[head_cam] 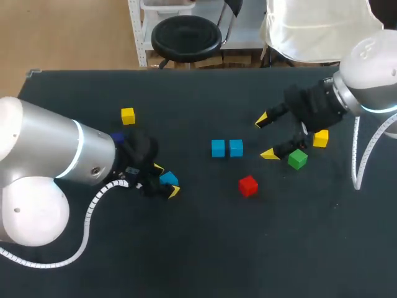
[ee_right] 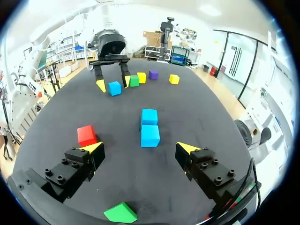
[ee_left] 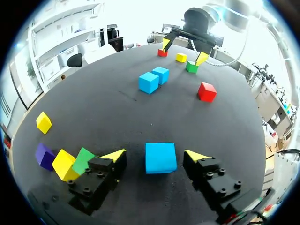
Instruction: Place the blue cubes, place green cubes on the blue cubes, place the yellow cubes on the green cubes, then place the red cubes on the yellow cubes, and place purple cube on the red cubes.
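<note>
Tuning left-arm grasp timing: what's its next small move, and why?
Likely shut the left pincer on the blue cube: it sits between the open yellow tips, apparently untouched, while two blue cubes already lie side by side mid-table.

Your dark table (head_cam: 205, 248) carries scattered cubes. Near its middle, a blue cube (head_cam: 218, 148) sits a small gap away from a second blue cube (head_cam: 236, 148), with a red cube (head_cam: 248, 185) near them on the robot's side. To the right, a green cube (head_cam: 298, 159) and a yellow cube (head_cam: 321, 138) lie close together. On the left, a third blue cube (head_cam: 169, 179) and a lone yellow cube (head_cam: 128, 115) sit apart. In the left wrist view you also get a purple cube (ee_left: 45, 155), another yellow cube (ee_left: 64, 164) and another green cube (ee_left: 83, 160) bunched together.
</note>
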`<state>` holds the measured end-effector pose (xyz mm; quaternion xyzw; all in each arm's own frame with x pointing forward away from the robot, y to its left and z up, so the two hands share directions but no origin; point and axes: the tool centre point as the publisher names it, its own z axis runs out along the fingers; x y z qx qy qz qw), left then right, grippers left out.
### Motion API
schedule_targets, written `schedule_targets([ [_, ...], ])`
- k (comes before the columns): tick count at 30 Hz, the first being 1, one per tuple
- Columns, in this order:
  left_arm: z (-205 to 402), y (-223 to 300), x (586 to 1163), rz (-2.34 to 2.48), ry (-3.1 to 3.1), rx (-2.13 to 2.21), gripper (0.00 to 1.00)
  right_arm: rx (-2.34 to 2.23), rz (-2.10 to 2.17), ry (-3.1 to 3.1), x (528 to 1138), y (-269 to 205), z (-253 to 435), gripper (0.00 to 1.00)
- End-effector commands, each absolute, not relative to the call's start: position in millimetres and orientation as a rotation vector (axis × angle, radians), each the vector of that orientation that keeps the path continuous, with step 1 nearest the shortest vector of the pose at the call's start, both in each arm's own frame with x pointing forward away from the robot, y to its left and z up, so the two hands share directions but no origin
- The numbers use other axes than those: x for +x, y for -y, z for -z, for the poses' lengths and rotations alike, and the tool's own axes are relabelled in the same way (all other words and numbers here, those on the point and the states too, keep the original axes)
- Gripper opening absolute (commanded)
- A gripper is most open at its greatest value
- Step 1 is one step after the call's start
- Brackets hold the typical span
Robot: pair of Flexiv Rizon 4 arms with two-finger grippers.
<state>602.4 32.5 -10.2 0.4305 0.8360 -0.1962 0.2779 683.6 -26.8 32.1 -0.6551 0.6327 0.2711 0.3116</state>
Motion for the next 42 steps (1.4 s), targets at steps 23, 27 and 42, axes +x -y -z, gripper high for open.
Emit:
schedule_targets([
  [23,-15.3,-12.1,582.1,0.609,-2.011,1.476,0.00,-1.728,-0.717,-1.667,683.8,27.1,-31.7,1.00],
  [27,-19.1,-3.3,591.8,0.610,-1.987,1.548,0.00,-1.728,-0.717,-1.667,683.8,27.1,-31.7,1.00],
  [42,-26.6,2.4,608.5,0.614,-1.995,1.542,0.00,-1.728,-0.717,-1.667,683.8,27.1,-31.7,1.00],
])
